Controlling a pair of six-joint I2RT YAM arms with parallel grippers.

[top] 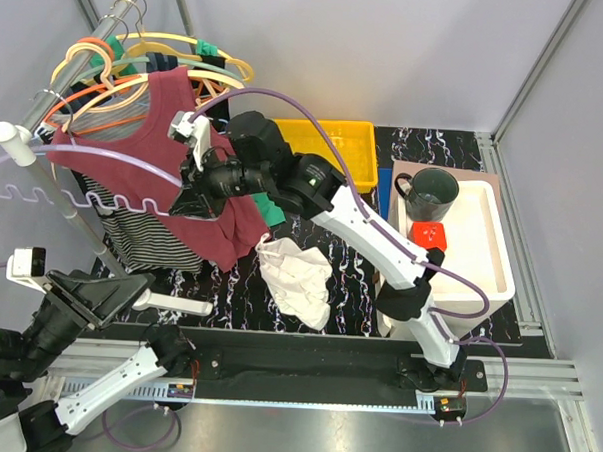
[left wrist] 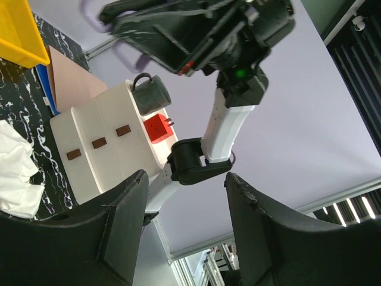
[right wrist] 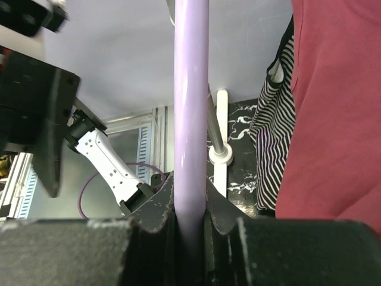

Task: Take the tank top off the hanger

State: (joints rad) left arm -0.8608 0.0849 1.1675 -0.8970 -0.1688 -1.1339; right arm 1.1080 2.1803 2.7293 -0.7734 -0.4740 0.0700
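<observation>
A dark red tank top (top: pixel 199 171) hangs on a lavender hanger (top: pixel 104 153) at the clothes rack on the left. My right gripper (top: pixel 196 173) is in front of the tank top and is shut on the hanger. In the right wrist view the lavender bar (right wrist: pixel 190 107) runs straight between the closed fingers of my right gripper (right wrist: pixel 189 196), with the red tank top (right wrist: pixel 336 119) close on the right. My left gripper (top: pixel 144 287) is high near the rack. In the left wrist view my left gripper (left wrist: pixel 186 185) is open, empty and pointing roughly level.
The rack (top: pixel 83 66) holds more hangers and a striped garment (top: pixel 146 234). A white cloth (top: pixel 297 278) lies on the black marble mat. A yellow bin (top: pixel 335 147) stands behind it. A white tub (top: pixel 485 264) at right holds a dark mug (top: pixel 428 192) and a red block (top: pixel 429 234).
</observation>
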